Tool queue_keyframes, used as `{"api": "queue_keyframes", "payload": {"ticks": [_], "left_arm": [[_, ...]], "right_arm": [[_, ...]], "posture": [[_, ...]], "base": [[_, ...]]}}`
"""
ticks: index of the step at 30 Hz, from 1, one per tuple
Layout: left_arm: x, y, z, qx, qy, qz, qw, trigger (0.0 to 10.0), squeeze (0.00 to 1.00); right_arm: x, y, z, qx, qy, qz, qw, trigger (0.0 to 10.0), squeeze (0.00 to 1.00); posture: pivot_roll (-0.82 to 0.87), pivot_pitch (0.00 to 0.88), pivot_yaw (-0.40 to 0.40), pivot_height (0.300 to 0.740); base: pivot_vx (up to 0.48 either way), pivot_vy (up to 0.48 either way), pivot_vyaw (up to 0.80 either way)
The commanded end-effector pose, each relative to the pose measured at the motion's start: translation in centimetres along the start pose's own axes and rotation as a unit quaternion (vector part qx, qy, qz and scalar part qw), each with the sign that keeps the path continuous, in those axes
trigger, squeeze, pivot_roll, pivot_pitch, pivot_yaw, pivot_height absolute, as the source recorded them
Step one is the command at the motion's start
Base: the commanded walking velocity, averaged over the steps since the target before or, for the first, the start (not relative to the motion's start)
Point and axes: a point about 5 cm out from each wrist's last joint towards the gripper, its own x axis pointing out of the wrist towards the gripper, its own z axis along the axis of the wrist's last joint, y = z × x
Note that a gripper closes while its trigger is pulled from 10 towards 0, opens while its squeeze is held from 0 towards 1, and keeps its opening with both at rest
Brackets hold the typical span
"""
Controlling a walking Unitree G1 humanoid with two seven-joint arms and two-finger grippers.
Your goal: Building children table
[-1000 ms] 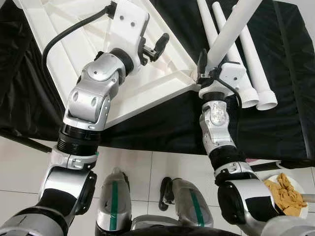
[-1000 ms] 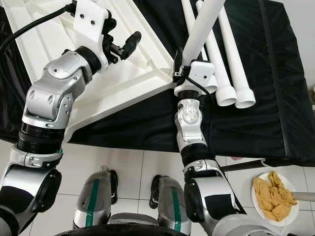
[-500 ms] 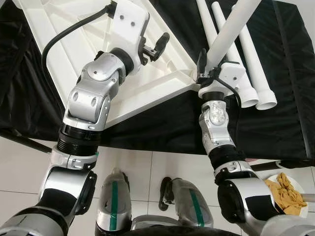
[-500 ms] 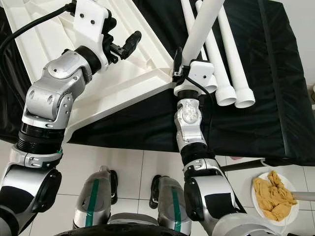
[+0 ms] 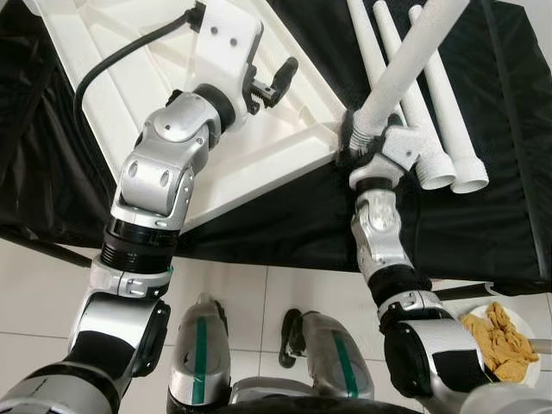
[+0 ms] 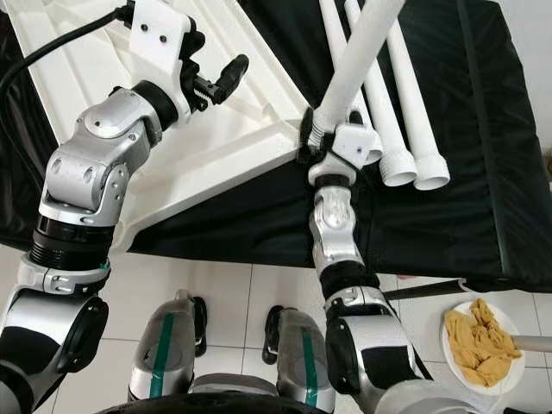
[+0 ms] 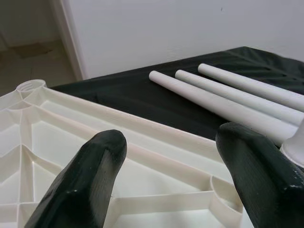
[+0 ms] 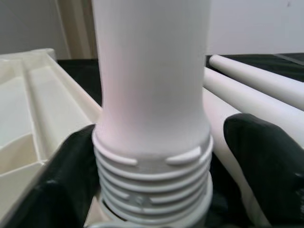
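On the black-draped bench (image 5: 483, 172) lay the white tabletop (image 5: 103, 95), turned underside up so its ribs and corner sockets faced the camera, and everything else sat in relation to that panel. At the tabletop's near corner, the right claw (image 5: 360, 138) was open around a white table leg (image 5: 405, 60), its two black fingers (image 8: 259, 161) spread apart on either side of the leg's threaded end. That leg stood tilted, its threaded end right at the corner socket (image 6: 304, 147) and its upper length slanting away from the tabletop. Whether the thread had entered the socket could not be told. Just beside the tabletop, on the black cloth past the tilted leg, three more white legs (image 6: 405, 112) lay side by side, roughly parallel and touching or nearly so. Over the middle of the tabletop hung the left claw (image 5: 274, 79), its fingers (image 7: 90, 175) spread wide with nothing between them, above the ribbed underside without touching it. Well apart from the tabletop, down on the tiled floor (image 5: 259, 293) off the bench's near edge, a white plate (image 6: 509, 366) carried a crumpled yellow cloth (image 6: 476, 341).
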Motion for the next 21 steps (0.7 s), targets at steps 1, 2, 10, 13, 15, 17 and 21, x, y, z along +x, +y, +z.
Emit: {"api": "queue_keyframes", "payload": {"ticks": [1, 2, 10, 13, 15, 17, 21], "left_arm": [[0.0, -0.1, 0.0, 0.004, 0.002, 0.002, 1.000, 10.0, 0.00], [0.0, -0.1, 0.0, 0.003, 0.002, 0.002, 1.000, 10.0, 0.00], [0.0, -0.1, 0.0, 0.001, 0.002, 0.003, 1.000, 10.0, 0.00], [0.0, -0.1, 0.0, 0.001, 0.002, 0.002, 1.000, 10.0, 0.00], [0.1, -0.1, 0.0, 0.001, 0.002, 0.002, 1.000, 10.0, 0.00], [0.1, -0.1, 0.0, 0.001, 0.002, 0.002, 1.000, 10.0, 0.00], [0.1, -0.2, 0.0, 0.001, 0.003, 0.001, 1.000, 10.0, 0.00]], "right_arm": [[-1.5, -1.9, -2.4, -0.009, 0.068, -0.045, 0.997, 10.0, 1.00], [-1.5, -1.9, -2.4, -0.012, 0.068, -0.043, 0.997, 10.0, 0.60], [-1.2, -1.7, -2.1, -0.015, 0.060, -0.022, 0.998, 10.0, 0.00], [-0.9, -1.6, -1.9, -0.013, 0.054, -0.006, 0.998, 10.0, 0.00], [-0.8, -1.6, -1.8, -0.009, 0.053, -0.002, 0.999, 10.0, 0.00], [-0.8, -1.5, -1.7, -0.006, 0.053, 0.000, 0.999, 10.0, 0.00], [-0.5, -1.7, -1.4, 0.005, 0.049, 0.017, 0.999, 10.0, 1.00]], "posture": [[0.12, 0.085, -0.047, 0.740], [0.12, 0.085, -0.047, 0.740], [0.11, 0.086, -0.048, 0.740], [0.11, 0.086, -0.048, 0.740], [0.11, 0.086, -0.047, 0.740], [0.11, 0.086, -0.047, 0.740], [0.11, 0.087, -0.047, 0.740]], "base": [[0.000, 0.000, 0.00], [0.000, 0.000, 0.00], [0.000, 0.000, 0.00], [0.000, 0.000, 0.00], [0.000, 0.000, 0.00], [0.000, 0.000, 0.00], [0.000, 0.000, 0.00]]}}
